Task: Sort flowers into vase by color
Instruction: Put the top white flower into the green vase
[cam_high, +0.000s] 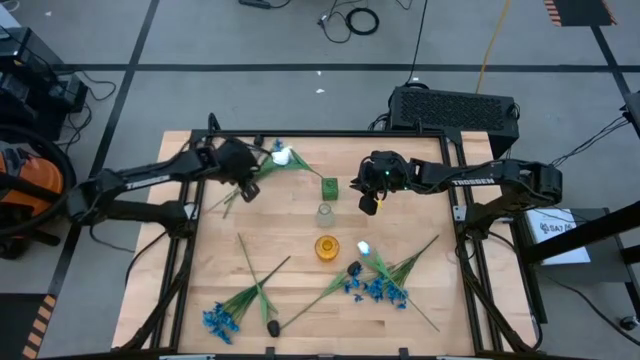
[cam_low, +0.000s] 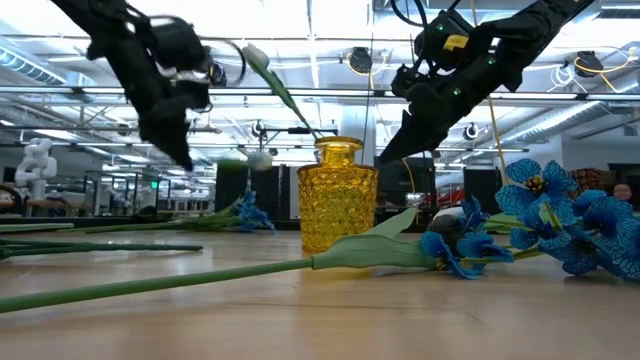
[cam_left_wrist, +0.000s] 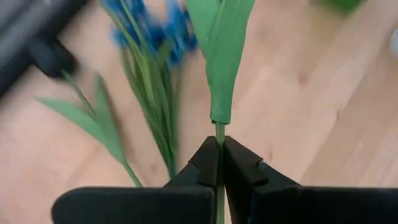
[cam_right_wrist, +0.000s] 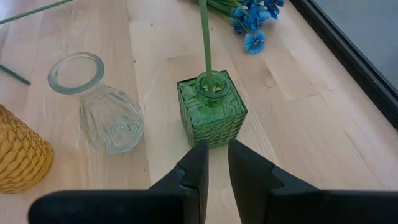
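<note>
My left gripper (cam_high: 249, 190) (cam_low: 185, 158) hangs above the table's far left part, shut on a thin green stem. My right gripper (cam_high: 369, 206) (cam_right_wrist: 217, 155) hovers just right of the green square vase (cam_high: 329, 187) (cam_right_wrist: 211, 112), its fingers a narrow gap apart and holding nothing. A white tulip (cam_low: 255, 55) (cam_high: 283, 157) stands in that vase. Its stem (cam_right_wrist: 205, 37) enters the mouth and leans toward the far left. In the low view a second white bud (cam_low: 262, 157) shows beside my left gripper. I cannot tell whether it belongs to the held stem. My left gripper pinches the bare green stem (cam_left_wrist: 219, 134) between its two fingers, just behind the base of a long leaf (cam_left_wrist: 221, 56). The fingers lie on either side of the stem. The stem is lifted clear of the table, and its flower head lies outside the wrist view.
A clear vase (cam_high: 323, 213) (cam_right_wrist: 106, 118) and a yellow vase (cam_high: 327, 247) (cam_low: 335, 195) stand in line nearer than the green one. A blue cluster (cam_high: 277, 147) (cam_left_wrist: 149, 31) lies under my left gripper. Blue clusters (cam_high: 220, 320) (cam_high: 380, 290), a white tulip (cam_high: 363, 248) and dark buds (cam_high: 272, 327) lie near.
</note>
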